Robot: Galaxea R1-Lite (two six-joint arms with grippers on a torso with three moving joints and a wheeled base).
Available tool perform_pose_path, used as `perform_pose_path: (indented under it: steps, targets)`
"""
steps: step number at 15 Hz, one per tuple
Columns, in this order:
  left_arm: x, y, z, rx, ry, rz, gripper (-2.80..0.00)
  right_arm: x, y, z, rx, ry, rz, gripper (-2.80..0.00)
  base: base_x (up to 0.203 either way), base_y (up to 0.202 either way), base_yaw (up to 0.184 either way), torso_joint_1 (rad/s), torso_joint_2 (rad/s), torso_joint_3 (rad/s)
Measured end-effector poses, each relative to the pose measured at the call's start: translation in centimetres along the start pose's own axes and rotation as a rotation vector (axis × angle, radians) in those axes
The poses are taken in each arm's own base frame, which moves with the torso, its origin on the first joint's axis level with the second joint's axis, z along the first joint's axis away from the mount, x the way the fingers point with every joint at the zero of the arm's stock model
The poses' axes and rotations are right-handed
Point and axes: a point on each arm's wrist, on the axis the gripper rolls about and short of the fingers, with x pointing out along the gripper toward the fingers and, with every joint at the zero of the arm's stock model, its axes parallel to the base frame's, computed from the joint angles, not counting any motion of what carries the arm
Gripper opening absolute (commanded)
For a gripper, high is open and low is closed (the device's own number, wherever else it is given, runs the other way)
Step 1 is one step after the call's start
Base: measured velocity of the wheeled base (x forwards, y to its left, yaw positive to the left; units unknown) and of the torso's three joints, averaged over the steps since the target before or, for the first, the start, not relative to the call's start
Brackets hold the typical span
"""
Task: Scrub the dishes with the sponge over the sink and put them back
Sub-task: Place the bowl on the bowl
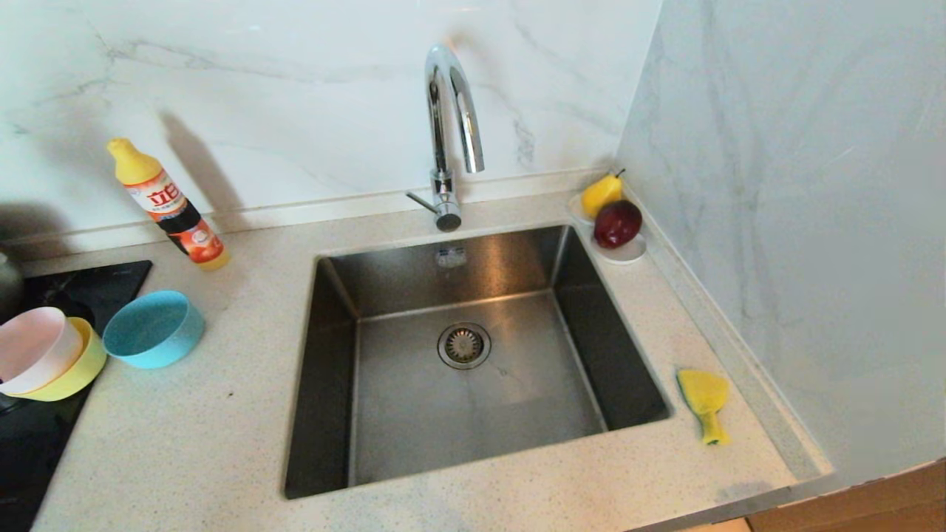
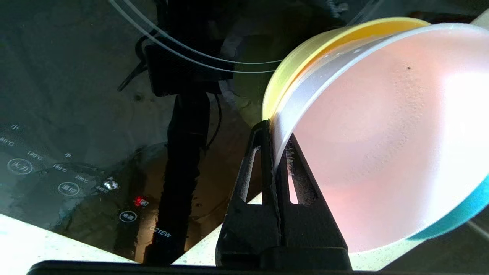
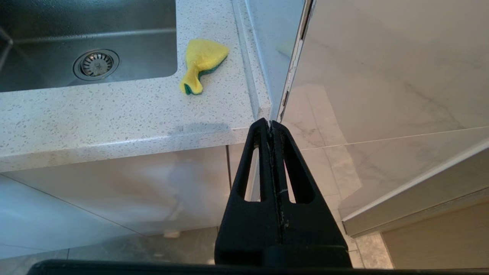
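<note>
The pale pink bowl (image 1: 29,347) lies tilted inside the yellow bowl (image 1: 74,373) at the counter's far left, over the cooktop's edge. The light blue bowl (image 1: 151,329) stands upright beside them. In the left wrist view my left gripper (image 2: 276,133) is shut on the rim of the pink bowl (image 2: 382,133), one finger inside and one outside, with the yellow bowl (image 2: 305,49) around it. The sponge (image 1: 703,399) lies on the counter right of the sink (image 1: 414,414). My right gripper (image 3: 270,124) hangs shut and empty above the counter's front right corner, with the sponge (image 3: 202,61) beyond it.
An orange detergent bottle (image 1: 168,207) stands at the back left. A white saucer (image 1: 628,255) with a pear and a red apple sits in the back right corner. The chrome tap (image 1: 447,125) arches over the basin. A black cooktop (image 1: 44,443) lies at the left and a marble wall (image 1: 798,222) at the right.
</note>
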Motion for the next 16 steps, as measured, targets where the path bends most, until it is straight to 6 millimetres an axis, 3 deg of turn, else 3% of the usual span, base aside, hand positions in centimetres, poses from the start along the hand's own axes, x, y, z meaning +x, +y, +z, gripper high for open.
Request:
perform_pose_path:
  steps: [6,10,11,16]
  targets:
    - [-0.7,-0.4,0.1,0.009,-0.021,-0.006,0.00,0.0,0.0,0.0,0.000,0.000,0.000,-2.80,0.000,0.000,0.000,0.000,0.00,0.000]
    - [-3.5,-1.9,-0.2,0.030,-0.073,-0.027,-0.03,0.0,0.0,0.0,0.000,0.000,0.000,-2.80,0.000,0.000,0.000,0.000,0.00,0.000]
    - [-4.7,-2.5,-0.5,0.040,-0.090,-0.038,-2.80,0.0,0.0,0.0,0.000,0.000,0.000,-2.80,0.000,0.000,0.000,0.000,0.00,0.000]
    - [-8.4,-6.0,-2.6,0.185,-0.104,-0.083,-2.80,0.0,0.0,0.0,0.000,0.000,0.000,-2.80,0.000,0.000,0.000,0.000,0.00,0.000]
